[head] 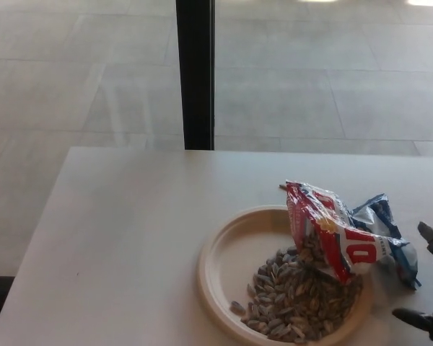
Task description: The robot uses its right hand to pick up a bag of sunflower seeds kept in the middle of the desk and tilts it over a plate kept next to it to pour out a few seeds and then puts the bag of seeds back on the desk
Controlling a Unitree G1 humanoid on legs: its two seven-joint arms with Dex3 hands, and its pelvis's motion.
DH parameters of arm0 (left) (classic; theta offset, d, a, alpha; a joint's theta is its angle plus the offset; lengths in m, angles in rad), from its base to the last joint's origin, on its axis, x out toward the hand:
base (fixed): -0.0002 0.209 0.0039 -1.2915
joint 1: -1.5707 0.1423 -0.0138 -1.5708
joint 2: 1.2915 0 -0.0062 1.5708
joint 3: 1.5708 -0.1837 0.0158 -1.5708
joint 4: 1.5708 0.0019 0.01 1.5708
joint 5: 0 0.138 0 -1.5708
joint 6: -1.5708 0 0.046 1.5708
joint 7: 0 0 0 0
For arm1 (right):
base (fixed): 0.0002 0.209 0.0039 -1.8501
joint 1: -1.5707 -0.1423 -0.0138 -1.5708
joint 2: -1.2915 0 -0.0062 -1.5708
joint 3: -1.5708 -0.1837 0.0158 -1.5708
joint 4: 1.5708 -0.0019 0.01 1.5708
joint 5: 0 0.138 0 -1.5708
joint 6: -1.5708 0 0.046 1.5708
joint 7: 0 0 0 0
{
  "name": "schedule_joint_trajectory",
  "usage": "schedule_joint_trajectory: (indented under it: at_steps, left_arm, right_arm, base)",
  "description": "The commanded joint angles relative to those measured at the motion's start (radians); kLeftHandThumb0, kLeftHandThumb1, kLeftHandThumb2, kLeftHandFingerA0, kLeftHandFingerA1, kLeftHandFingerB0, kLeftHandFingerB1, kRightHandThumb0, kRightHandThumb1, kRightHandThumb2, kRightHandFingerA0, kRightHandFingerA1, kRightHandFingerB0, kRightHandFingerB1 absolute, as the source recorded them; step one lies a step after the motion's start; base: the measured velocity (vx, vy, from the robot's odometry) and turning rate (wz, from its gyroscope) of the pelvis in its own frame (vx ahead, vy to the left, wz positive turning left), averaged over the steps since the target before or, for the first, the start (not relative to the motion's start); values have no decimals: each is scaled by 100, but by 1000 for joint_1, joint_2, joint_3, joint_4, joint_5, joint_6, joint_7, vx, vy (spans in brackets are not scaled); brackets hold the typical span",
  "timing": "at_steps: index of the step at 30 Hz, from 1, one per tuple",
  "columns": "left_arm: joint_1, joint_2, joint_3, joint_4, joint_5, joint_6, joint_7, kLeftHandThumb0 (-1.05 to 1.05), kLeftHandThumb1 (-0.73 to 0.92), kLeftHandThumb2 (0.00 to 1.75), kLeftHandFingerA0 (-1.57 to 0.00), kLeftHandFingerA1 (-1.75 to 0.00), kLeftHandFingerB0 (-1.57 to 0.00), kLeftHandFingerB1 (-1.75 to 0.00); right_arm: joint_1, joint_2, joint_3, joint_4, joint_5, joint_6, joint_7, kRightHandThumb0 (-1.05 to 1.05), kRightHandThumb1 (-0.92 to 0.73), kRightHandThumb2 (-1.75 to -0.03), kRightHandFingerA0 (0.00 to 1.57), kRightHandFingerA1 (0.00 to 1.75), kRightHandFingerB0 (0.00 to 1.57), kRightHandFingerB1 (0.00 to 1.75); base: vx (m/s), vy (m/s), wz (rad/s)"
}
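The red, white and blue bag of sunflower seeds (343, 231) lies on the desk with its open end resting over the right rim of the cream plate (227, 270). A pile of striped seeds (296, 299) covers the plate's near right part. My right hand (429, 281) shows at the right edge, open, its black fingers spread and apart from the bag. The left hand does not show.
The white desk (130, 238) runs to a near-left edge and a far edge. Behind it stand a black pillar (196, 72) and a grey tiled floor.
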Motion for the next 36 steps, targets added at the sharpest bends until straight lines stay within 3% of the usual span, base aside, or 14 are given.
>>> schedule_joint_trajectory:
  at_steps: [1,6,8,11,12,15,19,22,24,26,27,29,34,36]
  left_arm:
    - [23,11,3,5,5,-41,-14,-55,73,62,-49,-51,-49,-38]
    - [8,19,9,7,-3,-25,-28,-56,72,62,-48,-48,-48,-38]
    - [5,16,7,8,-1,-27,-27,-57,73,62,-48,-48,-49,-38]
    - [11,14,4,6,2,-37,-24,-61,70,62,-52,-50,-50,-38]
    - [10,15,4,6,3,-36,-24,-61,70,62,-50,-50,-49,-38]
    - [5,14,18,9,-13,-22,-31,-61,69,61,-53,-53,-53,-39]
    - [6,9,44,7,-45,2,-54,-60,67,61,-49,-52,-50,-40]
    - [9,7,50,8,-49,-2,-42,-62,67,60,-53,-55,-52,-40]
    - [8,8,56,10,-55,8,-44,-62,68,61,-51,-54,-47,-39]
    - [36,8,55,17,-51,5,-48,-63,67,60,-52,-52,-47,-38]
    - [42,10,53,20,-47,12,-42,-62,67,60,-54,-50,-45,-37]
    - [45,12,50,22,-42,20,-36,-62,68,61,-55,-51,-46,-37]
    - [46,14,64,23,-57,26,-62,-62,70,62,-50,-51,-43,-37]
    - [41,11,69,24,-61,34,-56,-64,71,62,-51,-51,-43,-36]
  right_arm:
    - [188,-211,-340,-175,264,60,328,-72,-38,-68,0,0,0,5]
    - [292,-210,-712,-108,435,45,381,-59,-47,-59,0,0,0,9]
    - [324,-218,-780,-76,422,15,356,-87,-51,-78,0,16,0,0]
    - [324,-201,-1029,101,531,-5,315,-73,-44,-79,0,29,0,25]
    - [318,-208,-1085,167,543,-19,282,-85,-39,-66,0,4,4,20]
    - [284,-210,-1302,339,644,-20,179,-73,-41,-64,0,12,0,38]
    - [311,-210,-1461,563,748,-187,79,-64,-55,-65,0,5,5,28]
    - [305,-225,-1544,825,836,-317,-40,-61,-56,-61,0,35,0,62]
    - [313,-207,-1559,914,884,-386,-13,-74,-54,-71,0,28,0,54]
    - [320,-168,-1591,885,894,-366,-60,-56,-64,-59,0,46,0,66]
    - [314,-130,-1600,841,894,-323,-90,-52,-75,-65,0,33,0,42]
    - [304,-102,-1600,831,890,-307,-103,-47,-76,-64,0,35,0,49]
    - [258,-11,-1568,797,819,-326,-243,-38,-84,-64,0,75,0,63]
    - [261,67,-1552,736,785,-300,-284,-45,-83,-57,21,123,1,75]
  base:
    - [0,0,0]
    - [0,0,0]
    - [0,0,0]
    - [0,0,0]
    - [0,0,0]
    - [0,0,0]
    - [0,0,0]
    - [0,0,0]
    - [0,0,0]
    - [0,0,0]
    - [0,0,0]
    - [0,0,0]
    - [0,0,0]
    - [0,0,0]
